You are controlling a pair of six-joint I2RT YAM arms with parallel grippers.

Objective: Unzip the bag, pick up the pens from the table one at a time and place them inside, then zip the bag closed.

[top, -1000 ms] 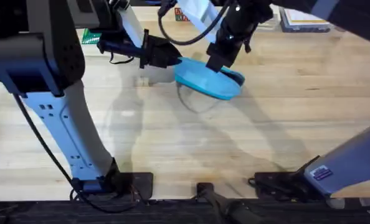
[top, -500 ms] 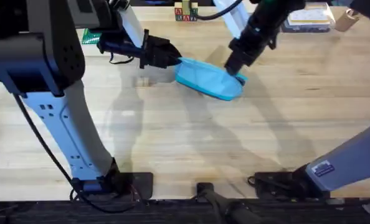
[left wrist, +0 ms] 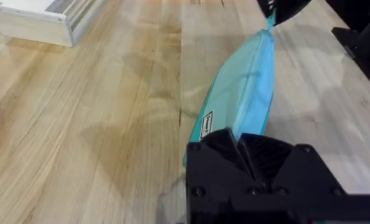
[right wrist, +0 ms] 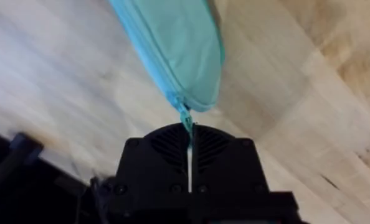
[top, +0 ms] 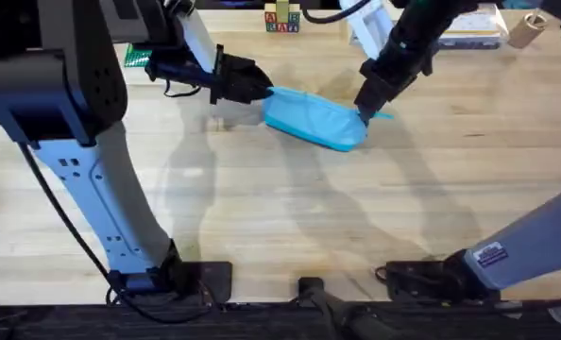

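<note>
Above the far middle of the desk (top: 290, 208) hangs the bag (top: 314, 120), a light blue fabric pouch, long and oval, its body plump and smooth. A zipper seam runs along its length and looks drawn shut from end to end in both wrist views. A small white label shows on its side near the left end (left wrist: 206, 126). A thin teal pull (right wrist: 185, 118) sticks out from the pouch's right tip.

The left end effector (top: 260, 91) is closed on the bag's left end, its black fingers pinching the fabric there. The right end effector (top: 367, 106) is at the opposite tip, its 2 fingers pressed together around the teal pull, which runs straight into the narrow slit between them. The bag is stretched between the 2 arms and hangs above the pale wood planks.

Farther out, a white box (left wrist: 38, 22) sits on the desk beside the right arm, and small coloured blocks (top: 281, 19) stand near the far edge.
</note>
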